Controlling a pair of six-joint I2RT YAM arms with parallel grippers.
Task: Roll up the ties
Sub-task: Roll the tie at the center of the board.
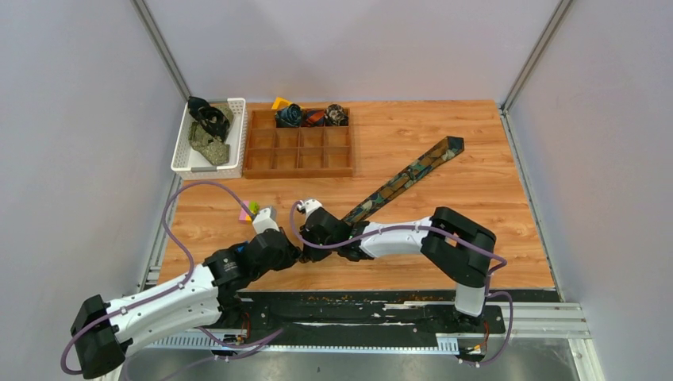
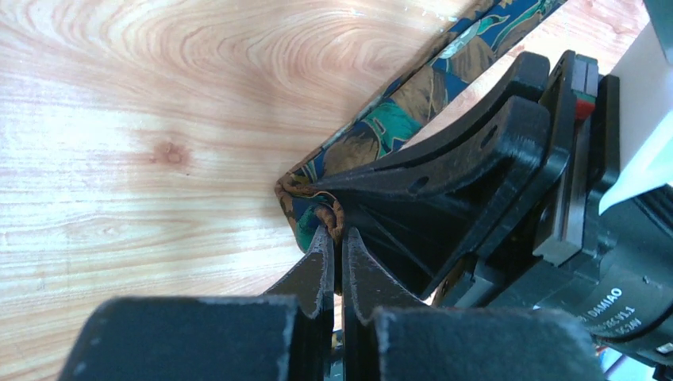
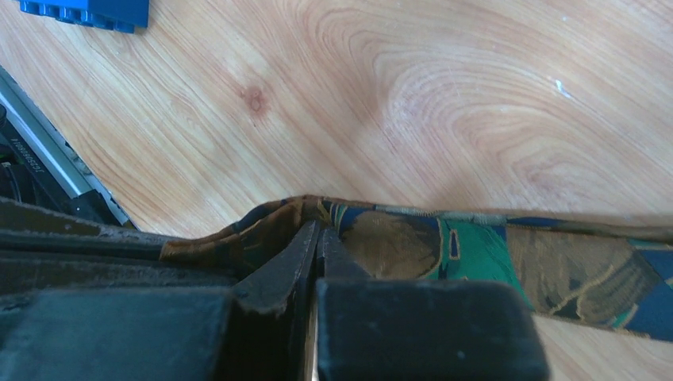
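Note:
A long patterned tie (image 1: 405,178) in green, brown and navy lies diagonally on the table, its wide pointed end at the far right. Its near end (image 2: 305,198) is folded over, and my left gripper (image 2: 337,232) is shut on that fold. My right gripper (image 3: 320,226) is shut on the same tie (image 3: 476,254) right beside it. In the top view both grippers meet at the table's near middle, left gripper (image 1: 298,252) and right gripper (image 1: 311,243). The right gripper's black fingers (image 2: 452,167) fill the left wrist view's right side. Three rolled ties (image 1: 313,117) sit in the wooden tray.
A wooden compartment tray (image 1: 300,151) stands at the back, with a white basket (image 1: 230,159) holding more ties (image 1: 208,131) to its left. A yellow block (image 1: 280,103) lies behind the tray. Small bright blocks (image 1: 250,211) lie near the left wrist. A blue block (image 3: 87,11) lies close by.

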